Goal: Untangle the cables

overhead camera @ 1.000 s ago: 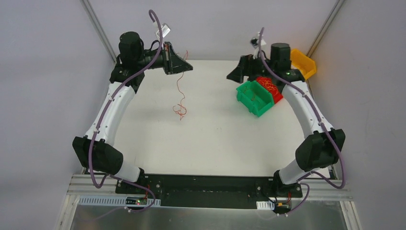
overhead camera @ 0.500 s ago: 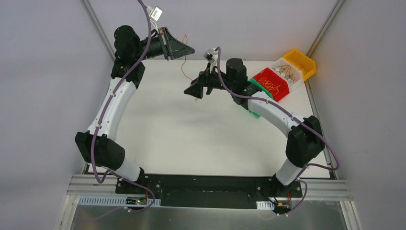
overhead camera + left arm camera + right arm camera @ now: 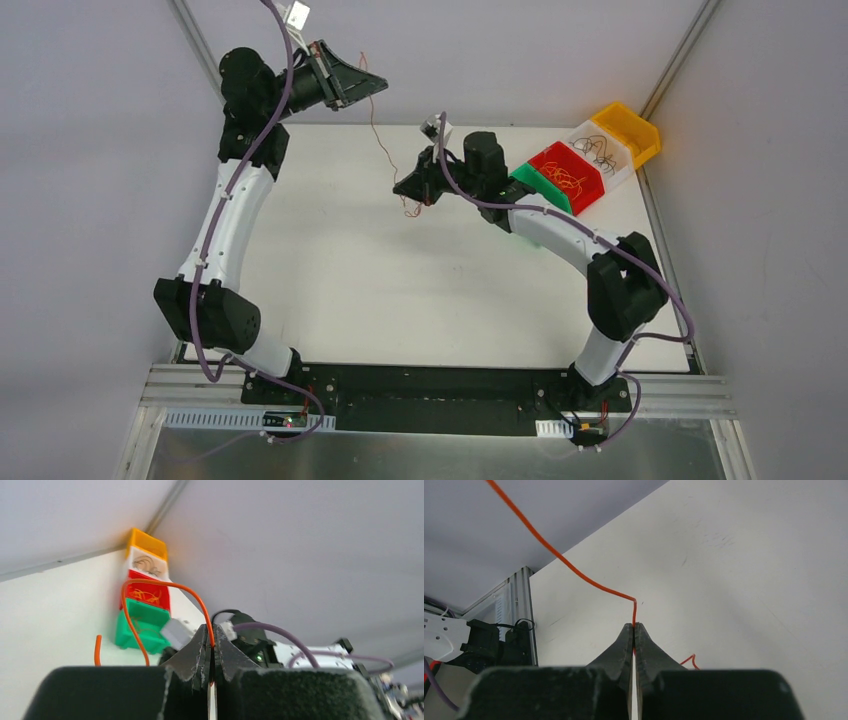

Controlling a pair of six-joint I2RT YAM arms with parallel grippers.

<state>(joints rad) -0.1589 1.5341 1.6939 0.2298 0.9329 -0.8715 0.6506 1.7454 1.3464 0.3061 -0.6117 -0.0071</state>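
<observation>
Your orange wire is off the table and strung in the air between the two arms, a little above centre in the overhead view. It runs from the upper left down and to the right, with a small curl hanging free below the lower grip.

The left fingers are closed tight on one end of it, high at the upper left of the overhead view. In the left wrist view the wire arches up out of the pinch and loops back down. The right fingers are also shut, pinching the same strand further along. In the right wrist view it leaves their tips and climbs toward the upper left corner.

You have two grips on one strand, probably so that you can draw it straight and show any kink or second wire caught on it. A sharp kink shows just above the right fingertips, but no second wire.

Your row of bins sits at the upper right. The red bin holds a clump of orange wire and the white bin holds dark ones. The green bin is partly behind the right arm, and the yellow bin is furthest out. That suggests sorting by colour, so this strand would belong with the orange clump.
</observation>
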